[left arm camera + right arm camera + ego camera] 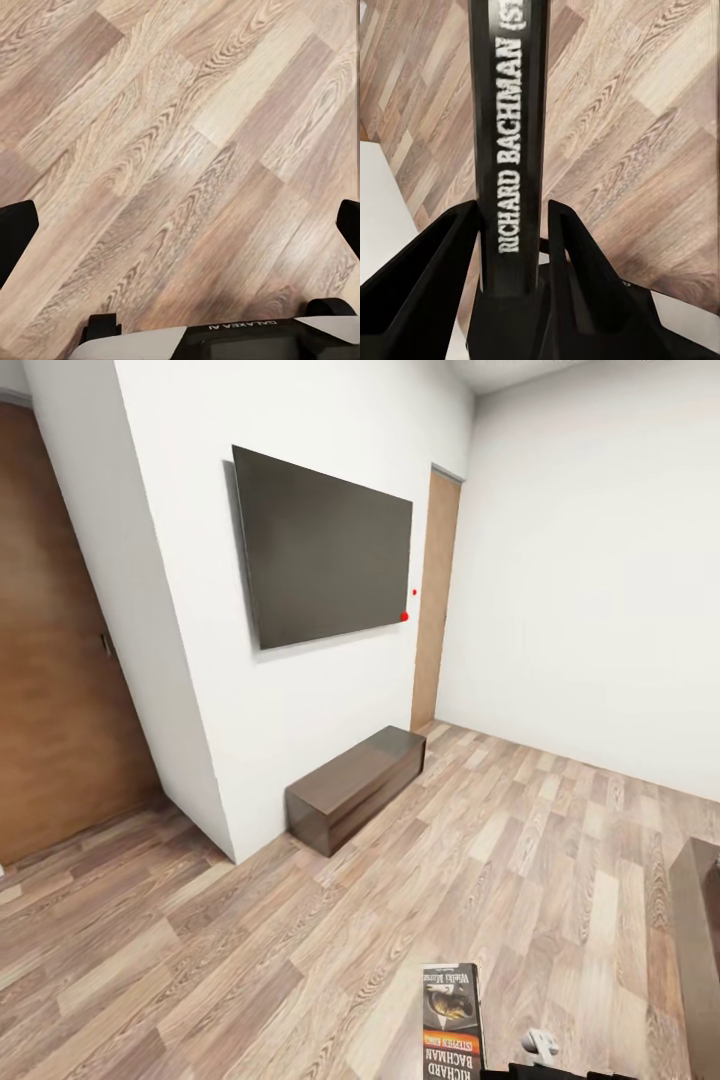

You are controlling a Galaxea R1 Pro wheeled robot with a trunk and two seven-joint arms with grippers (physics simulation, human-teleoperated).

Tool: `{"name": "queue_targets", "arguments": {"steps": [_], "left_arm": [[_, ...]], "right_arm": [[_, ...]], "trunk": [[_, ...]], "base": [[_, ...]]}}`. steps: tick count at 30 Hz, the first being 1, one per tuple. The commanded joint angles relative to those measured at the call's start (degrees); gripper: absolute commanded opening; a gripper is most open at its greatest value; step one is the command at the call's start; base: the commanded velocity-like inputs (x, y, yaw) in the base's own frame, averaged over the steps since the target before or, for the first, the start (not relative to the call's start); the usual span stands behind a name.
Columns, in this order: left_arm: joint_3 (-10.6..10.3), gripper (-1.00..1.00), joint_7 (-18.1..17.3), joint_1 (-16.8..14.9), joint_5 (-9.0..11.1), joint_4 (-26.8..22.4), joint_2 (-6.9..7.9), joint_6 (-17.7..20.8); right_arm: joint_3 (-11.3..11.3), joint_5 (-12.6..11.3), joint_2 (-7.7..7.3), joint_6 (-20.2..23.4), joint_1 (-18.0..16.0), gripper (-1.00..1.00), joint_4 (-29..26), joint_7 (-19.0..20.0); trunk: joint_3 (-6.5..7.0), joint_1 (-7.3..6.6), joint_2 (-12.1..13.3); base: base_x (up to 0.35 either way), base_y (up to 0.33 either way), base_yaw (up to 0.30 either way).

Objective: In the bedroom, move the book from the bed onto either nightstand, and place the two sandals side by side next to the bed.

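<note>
At the far left of the head view we see a brown wooden door (55, 660), then a white wall carrying a black wall screen (322, 547), with a long low dark cabinet (356, 786) on the wood-plank floor (250, 950) below it, and a second, narrower door (435, 600) in the corner. Our left gripper (180, 225) hangs over bare planks with its fingertips wide apart. Low in the head view, right of centre, stands the book (452, 1020): a thin paperback with a dark pictured cover, an orange band and white lettering. Our right gripper (514, 225) is clamped on it, both black fingers (442, 262) pressed against the black spine reading "RICHARD BACHMAN", held above the floor. A dark wooden edge (697, 950) shows at far right.
</note>
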Motion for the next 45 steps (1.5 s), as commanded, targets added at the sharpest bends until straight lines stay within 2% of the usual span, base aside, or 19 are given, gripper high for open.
{"name": "queue_targets", "arguments": {"steps": [1, 16, 28, 45], "left_arm": [[-0.48, 1.0, -0.14, -0.05, 0.59, 0.05, 0.05, -0.22], [-0.48, 1.0, -0.13, -0.05, 0.6, 0.05, -0.16, -0.28], [-0.48, 1.0, -0.13, -0.05, 0.66, 0.05, -0.13, -0.29], [-0.48, 1.0, -0.13, -0.05, 0.61, 0.05, -0.16, -0.35]], "right_arm": [[0.23, -0.61, -0.01, 0.59, -0.07, -1.0, 0.05, 0.2], [0.29, -0.61, 0.0, 0.59, -0.08, -1.0, 0.07, 0.2], [0.27, -0.61, -0.01, 0.59, -0.07, -1.0, 0.07, 0.2], [0.31, -0.61, 0.0, 0.5, -0.07, -1.0, 0.07, 0.11]], "trunk": [[-0.13, 0.04, -0.13], [-0.13, 0.04, -0.13], [-0.13, 0.04, -0.13], [-0.13, 0.04, -0.13]], "base": [[0.0, 0.0, -0.216], [0.002, 0.0, -0.209], [0.234, 0.05, -0.211], [0.01, 0.002, -0.215]]}}
